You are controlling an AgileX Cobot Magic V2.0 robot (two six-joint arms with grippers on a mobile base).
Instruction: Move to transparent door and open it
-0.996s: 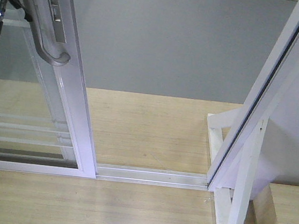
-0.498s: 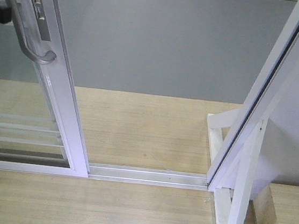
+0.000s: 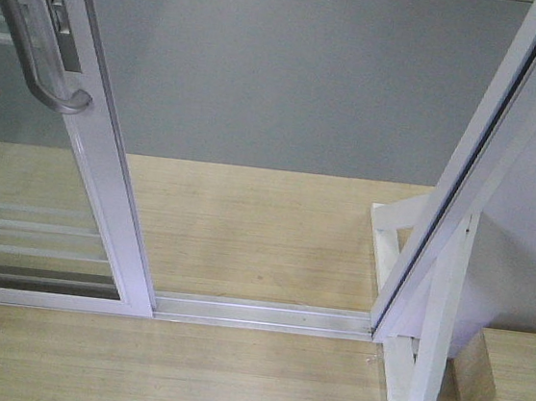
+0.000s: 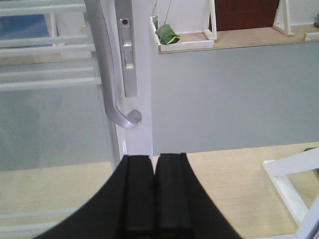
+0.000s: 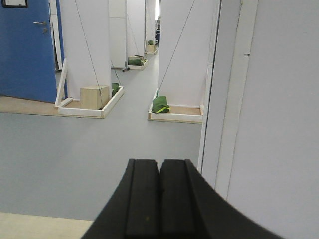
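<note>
The left hand [image 4: 154,199] is held with its two black fingers pressed flat together, nothing between them. It is kept level, well back from the transparent door [image 4: 134,134], pointed at the white stile a little below the curled lower end of the pull handle [image 4: 117,99]. No contact with the handle or the stile is seen, so the hand is judged to be free of the door, not gripping it.

The right hand [image 5: 159,199] is likewise closed, fingers touching and empty. It is aimed through the opening toward a grey floor [image 5: 89,159] and white pillars beyond, with a white post [image 5: 224,89] close on its right, and it is judged to be kept clear because the handle lies on the other side.

In the front view neither hand is shown. The door [image 3: 105,182] is placed far to the left of the post with the diagonal brace [image 3: 430,306], and the floor track [image 3: 265,313] lies bare between them, across a wooden floor [image 3: 246,227]. From that wide gap the opening is judged to be largely done.
</note>
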